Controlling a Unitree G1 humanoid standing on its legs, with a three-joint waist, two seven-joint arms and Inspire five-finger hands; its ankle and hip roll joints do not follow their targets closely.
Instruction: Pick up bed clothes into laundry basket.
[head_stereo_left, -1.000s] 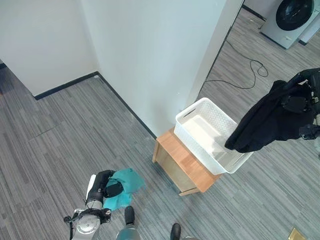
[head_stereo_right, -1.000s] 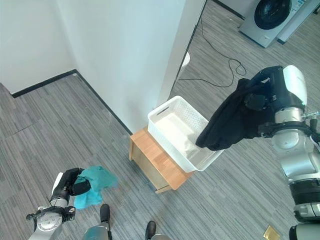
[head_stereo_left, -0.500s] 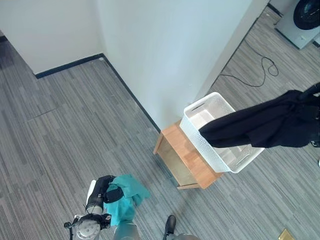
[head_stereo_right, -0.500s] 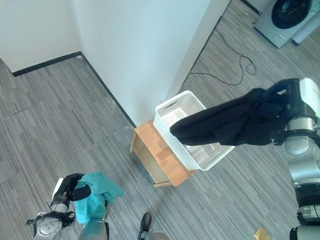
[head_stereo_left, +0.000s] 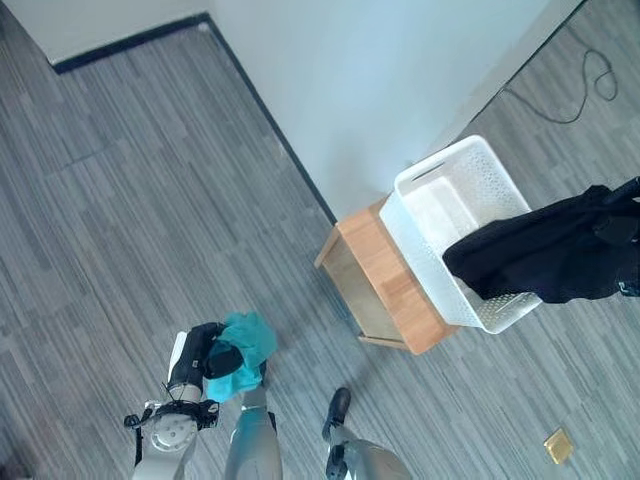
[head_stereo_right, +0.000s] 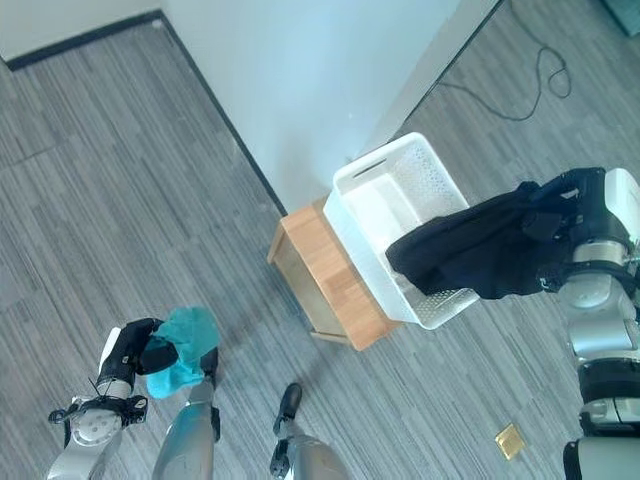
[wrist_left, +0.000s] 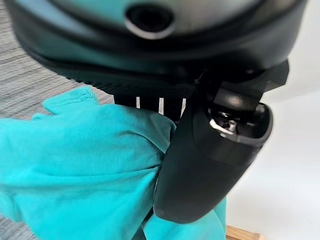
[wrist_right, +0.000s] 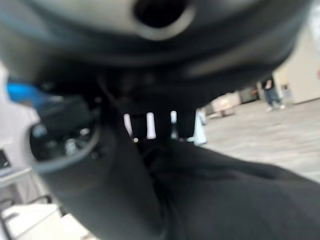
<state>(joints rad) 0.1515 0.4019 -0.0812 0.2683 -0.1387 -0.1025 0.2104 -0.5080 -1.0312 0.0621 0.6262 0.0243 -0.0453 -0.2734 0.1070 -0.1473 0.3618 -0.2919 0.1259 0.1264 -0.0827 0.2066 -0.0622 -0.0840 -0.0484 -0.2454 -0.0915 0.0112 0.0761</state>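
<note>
Here, right hand gripped black garment; cloth stretched from fingers toward white laundry basket on wooden stand, free end over basket's near rim. Left hand, well apart, clutched teal garment.

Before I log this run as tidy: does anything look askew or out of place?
The laundry basket overhangs its wooden stand on the right side. A black garment, held by the right robot hand, drapes over its rim.
</note>
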